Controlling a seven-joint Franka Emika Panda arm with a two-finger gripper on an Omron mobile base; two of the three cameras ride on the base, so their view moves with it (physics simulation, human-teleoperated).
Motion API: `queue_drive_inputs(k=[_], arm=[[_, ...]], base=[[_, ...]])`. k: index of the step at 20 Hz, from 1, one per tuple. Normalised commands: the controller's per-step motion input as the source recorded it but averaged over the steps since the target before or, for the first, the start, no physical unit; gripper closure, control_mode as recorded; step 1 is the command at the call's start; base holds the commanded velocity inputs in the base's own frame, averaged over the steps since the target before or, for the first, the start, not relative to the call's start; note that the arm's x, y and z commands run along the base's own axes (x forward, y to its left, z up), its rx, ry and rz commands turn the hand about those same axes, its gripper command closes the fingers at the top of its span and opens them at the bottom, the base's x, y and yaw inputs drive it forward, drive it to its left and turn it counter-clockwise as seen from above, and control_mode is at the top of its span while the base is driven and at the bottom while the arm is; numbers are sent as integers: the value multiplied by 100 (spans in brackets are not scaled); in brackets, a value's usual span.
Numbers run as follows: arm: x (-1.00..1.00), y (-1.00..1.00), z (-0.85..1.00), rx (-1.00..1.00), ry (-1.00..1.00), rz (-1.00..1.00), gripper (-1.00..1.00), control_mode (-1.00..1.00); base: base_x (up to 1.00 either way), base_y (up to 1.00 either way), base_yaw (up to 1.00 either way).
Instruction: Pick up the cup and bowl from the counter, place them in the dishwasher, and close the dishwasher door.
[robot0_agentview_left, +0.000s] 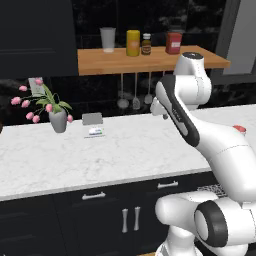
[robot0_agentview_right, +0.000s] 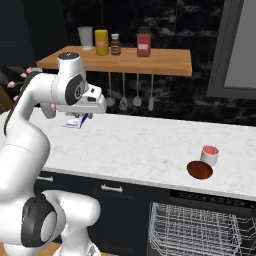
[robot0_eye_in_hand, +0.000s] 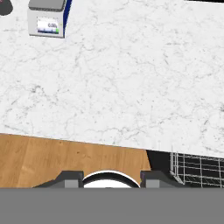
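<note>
Right base view: small pale grey-white cup with pinkish-red inside (robot0_agentview_right: 210, 154), judged light, rigid, slick; grip across rim. Tool (robot0_eye_in_hand: 109, 179) parted, grasping nothing, above white marble-look surface (robot0_eye_in_hand: 131, 87).

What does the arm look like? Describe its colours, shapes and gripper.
The arm is made of glossy white, rounded tubular links with dark grey to black bands and round caps at the joints. No loose cables show. The gripper ends in two small, blocky dark grey finger tips.
</note>
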Motion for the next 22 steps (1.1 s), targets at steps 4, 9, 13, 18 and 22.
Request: queue_drive_inputs(k=[4,9,13,18,22], arm=[[0,0,0,0,0,0,-100,100],[0,0,0,0,0,0,-100,100],[0,0,0,0,0,0,-100,100],[0,0,0,0,0,0,-100,100],[0,0,0,0,0,0,-100,100]], base=[[0,0,0],[0,0,-23],[0,2,-65],[2,16,-75],[11,22,-71]])
